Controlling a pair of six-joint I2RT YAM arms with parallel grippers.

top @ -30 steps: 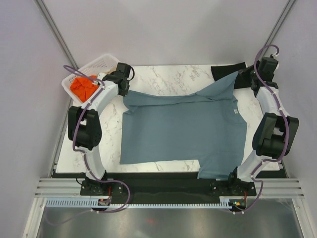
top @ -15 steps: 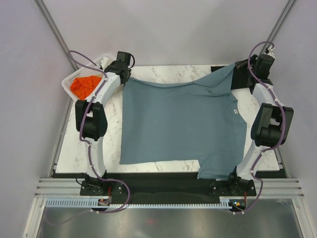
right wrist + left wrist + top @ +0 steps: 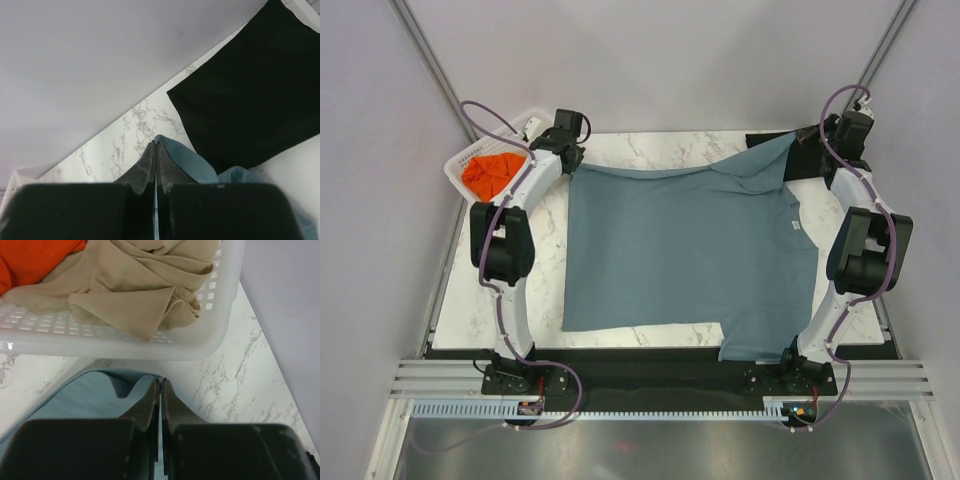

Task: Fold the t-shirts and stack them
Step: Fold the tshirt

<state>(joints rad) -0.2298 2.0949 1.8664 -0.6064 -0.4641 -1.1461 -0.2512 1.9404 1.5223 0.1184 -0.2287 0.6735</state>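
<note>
Across the marble desk [image 3: 650, 150] the slate blue-grey t-shirt [image 3: 690, 255] lies spread nearly flat, filling most of the space between the two arms. Its small white neck label [image 3: 793, 227] sits toward the right side, and one sleeve [image 3: 755, 345] drapes over the near edge by the right arm's base.

From where I stand, the left end effector [image 3: 160, 382] has its fingers pressed together, pinching the shirt's far-left corner, just to the right of the white lattice basket [image 3: 125, 342]. The cloth bunches up a little around the fingertips. Inside the basket a beige t-shirt [image 3: 135, 295] lies crumpled against the wall, with an orange t-shirt [image 3: 30, 260] beside it, away from the wall.

The right end effector [image 3: 156, 145] is likewise closed, nipping the shirt's far-right corner so that the fabric rises to a small peak there. Just beside that grip, a black t-shirt [image 3: 250, 95] lies flat at the far-right corner of the desk, and the lifted blue cloth overlaps its edge. The shirt's far edge runs between the two grips, with a few creases near the right one.
</note>
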